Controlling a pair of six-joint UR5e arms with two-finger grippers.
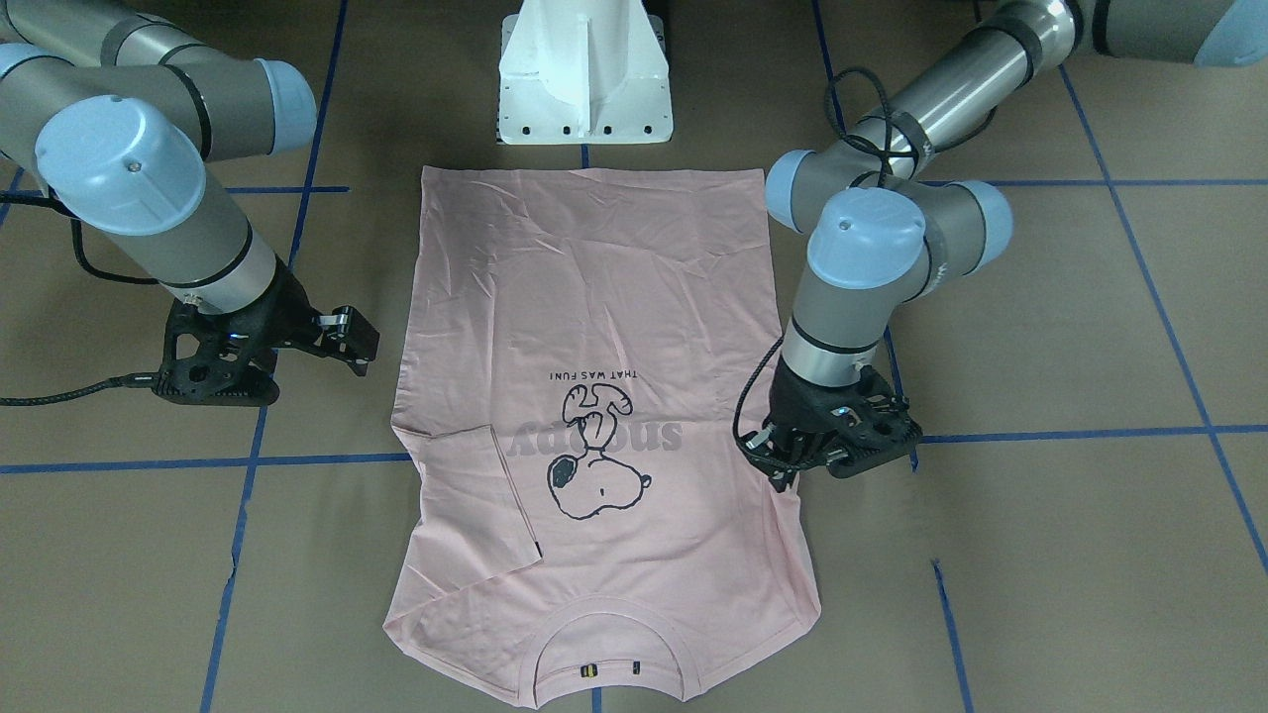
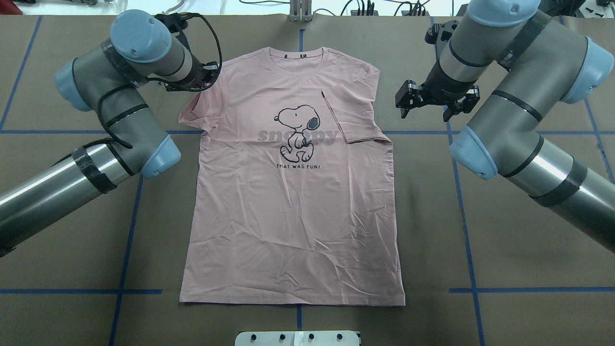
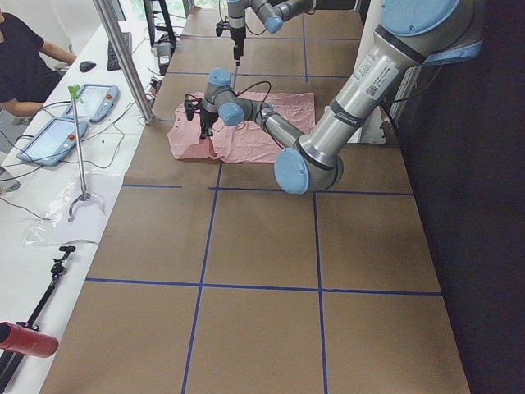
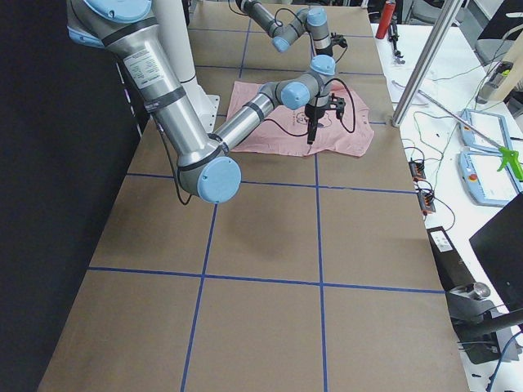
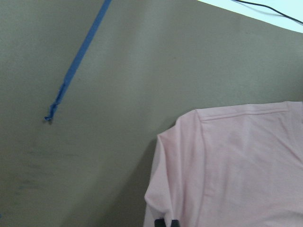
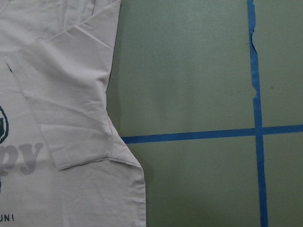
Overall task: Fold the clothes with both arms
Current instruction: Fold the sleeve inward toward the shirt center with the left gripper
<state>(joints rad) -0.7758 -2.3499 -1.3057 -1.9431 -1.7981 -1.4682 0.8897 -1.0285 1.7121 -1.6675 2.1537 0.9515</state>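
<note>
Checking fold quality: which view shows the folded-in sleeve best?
Right wrist-mounted. The folded-in sleeve fills the frame's left, hem and crease sharp, lying flat on the T-shirt front. Overhead exterior and front-facing show it whole but smaller. Both side views show it too small to judge. Left wrist-mounted shows only the other sleeve.

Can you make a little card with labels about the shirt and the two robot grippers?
shirt: pink T-shirt, flat, picture side up
picture: Snoopy
right gripper: open, beside the shirt, holding nothing
left gripper: low at a sleeve's edge; open or shut unclear
sleeve by right gripper: folded over the front
sleeve by left gripper: sticking out sideways
</note>
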